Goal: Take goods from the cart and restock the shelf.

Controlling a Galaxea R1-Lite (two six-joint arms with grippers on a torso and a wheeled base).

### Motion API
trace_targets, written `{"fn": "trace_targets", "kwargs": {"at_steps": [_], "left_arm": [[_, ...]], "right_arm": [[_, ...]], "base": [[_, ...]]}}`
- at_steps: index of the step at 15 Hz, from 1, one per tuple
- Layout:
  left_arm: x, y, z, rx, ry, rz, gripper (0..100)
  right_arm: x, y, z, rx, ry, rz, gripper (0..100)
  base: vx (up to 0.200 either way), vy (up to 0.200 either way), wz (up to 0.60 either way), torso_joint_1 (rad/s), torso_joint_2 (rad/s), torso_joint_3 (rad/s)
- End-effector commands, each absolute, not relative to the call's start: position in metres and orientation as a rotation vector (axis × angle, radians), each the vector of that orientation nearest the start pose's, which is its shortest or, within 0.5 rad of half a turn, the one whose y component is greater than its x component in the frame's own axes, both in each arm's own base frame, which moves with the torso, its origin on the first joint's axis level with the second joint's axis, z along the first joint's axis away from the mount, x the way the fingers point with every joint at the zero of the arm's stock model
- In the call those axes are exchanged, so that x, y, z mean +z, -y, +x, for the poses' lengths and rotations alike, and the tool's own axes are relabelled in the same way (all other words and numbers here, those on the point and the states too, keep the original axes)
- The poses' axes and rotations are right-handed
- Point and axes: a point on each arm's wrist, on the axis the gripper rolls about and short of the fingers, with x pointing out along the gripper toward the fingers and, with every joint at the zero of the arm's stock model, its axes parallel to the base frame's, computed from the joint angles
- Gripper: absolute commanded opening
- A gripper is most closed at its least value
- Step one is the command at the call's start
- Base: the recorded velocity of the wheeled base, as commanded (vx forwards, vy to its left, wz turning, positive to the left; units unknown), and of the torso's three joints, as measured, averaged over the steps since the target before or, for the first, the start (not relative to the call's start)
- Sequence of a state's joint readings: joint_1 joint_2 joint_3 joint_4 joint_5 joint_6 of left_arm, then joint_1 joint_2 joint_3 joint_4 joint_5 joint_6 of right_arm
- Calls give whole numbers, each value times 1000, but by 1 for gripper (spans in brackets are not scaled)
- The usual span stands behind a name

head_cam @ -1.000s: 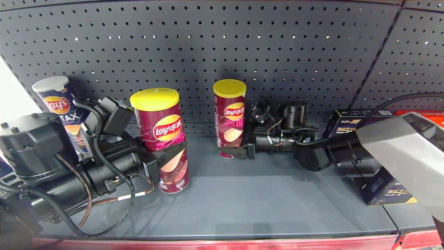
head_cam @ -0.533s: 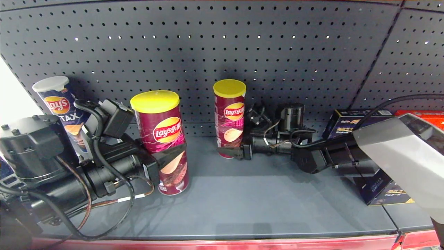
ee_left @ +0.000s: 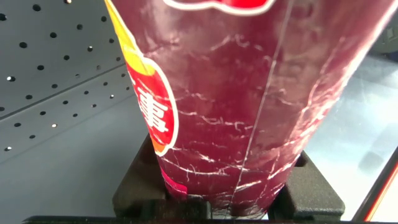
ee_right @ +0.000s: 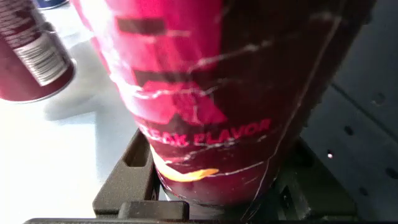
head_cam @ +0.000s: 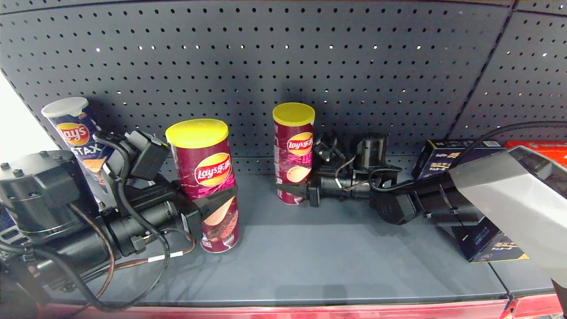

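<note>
Left of centre frame, the nearer maroon can [head_cam: 204, 173] stands almost upright on the shelf [head_cam: 336, 261], my left gripper [head_cam: 219, 199] pinching its lower half from the left, while my right gripper [head_cam: 290, 189] clamps the centre can [head_cam: 293, 141] from the right.

A blue can [head_cam: 76, 133] with a pale grey lid stands upright at the far left of the shelf [head_cam: 310, 257], close to the dark perforated back panel [head_cam: 283, 57]. At the right, a dark box [head_cam: 438, 157] sits near that panel, a red box [head_cam: 545, 145] just beside it. A second dark box [head_cam: 491, 243] with gold print lies nearer the front edge, which carries a red strip [head_cam: 283, 311].
</note>
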State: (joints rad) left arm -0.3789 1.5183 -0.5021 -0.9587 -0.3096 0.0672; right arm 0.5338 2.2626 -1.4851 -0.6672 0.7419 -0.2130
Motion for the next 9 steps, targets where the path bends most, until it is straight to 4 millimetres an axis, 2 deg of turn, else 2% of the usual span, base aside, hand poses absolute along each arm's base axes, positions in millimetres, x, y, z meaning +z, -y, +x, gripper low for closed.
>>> {"fn": "trace_targets", "kwargs": {"at_steps": [1, 5, 7, 8, 9], "left_arm": [[186, 96, 221, -690, -33, 67, 0], [187, 95, 220, -690, -25, 66, 0], [188, 95, 220, -688, -22, 66, 0], [188, 95, 220, -688, -22, 66, 0], [188, 94, 220, -687, -21, 66, 0]], "right_arm": [[156, -246, 384, 1285, 17, -171, 0], [163, -235, 357, 1295, 25, -164, 0], [168, -233, 328, 1327, 25, -141, 0], [170, -233, 320, 1337, 30, -134, 0], [175, -234, 302, 1363, 48, -122, 0]], "base": [[0, 0, 0, 0, 0, 0], [0, 0, 0, 0, 0, 0], [0, 0, 0, 0, 0, 0], [0, 0, 0, 0, 0, 0], [0, 0, 0, 0, 0, 0]]}}
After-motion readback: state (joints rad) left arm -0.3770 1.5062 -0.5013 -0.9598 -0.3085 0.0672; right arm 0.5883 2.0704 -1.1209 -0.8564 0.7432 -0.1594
